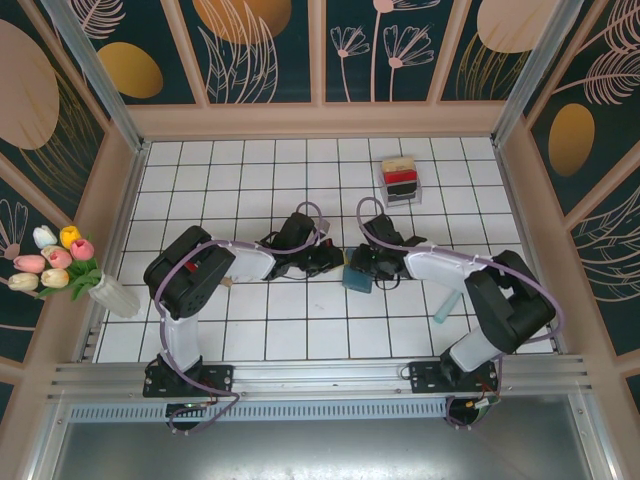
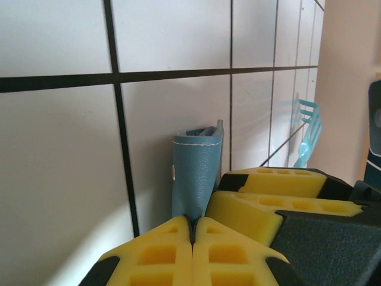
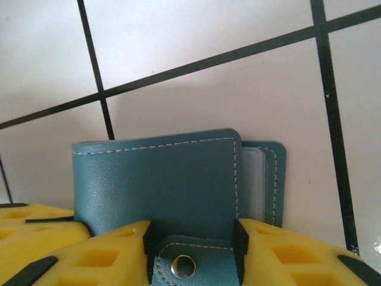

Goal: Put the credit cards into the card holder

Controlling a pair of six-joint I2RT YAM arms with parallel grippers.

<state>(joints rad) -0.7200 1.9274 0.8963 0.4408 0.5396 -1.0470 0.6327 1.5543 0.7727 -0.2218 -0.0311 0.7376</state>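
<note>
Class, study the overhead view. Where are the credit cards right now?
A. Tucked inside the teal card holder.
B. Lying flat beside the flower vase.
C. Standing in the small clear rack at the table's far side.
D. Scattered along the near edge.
C: the tan, red and black credit cards stand in the clear rack, well apart from the teal card holder.

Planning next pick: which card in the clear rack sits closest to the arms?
The black card, at the near end of the rack; the red card sits behind it, the tan card farthest back.
</note>
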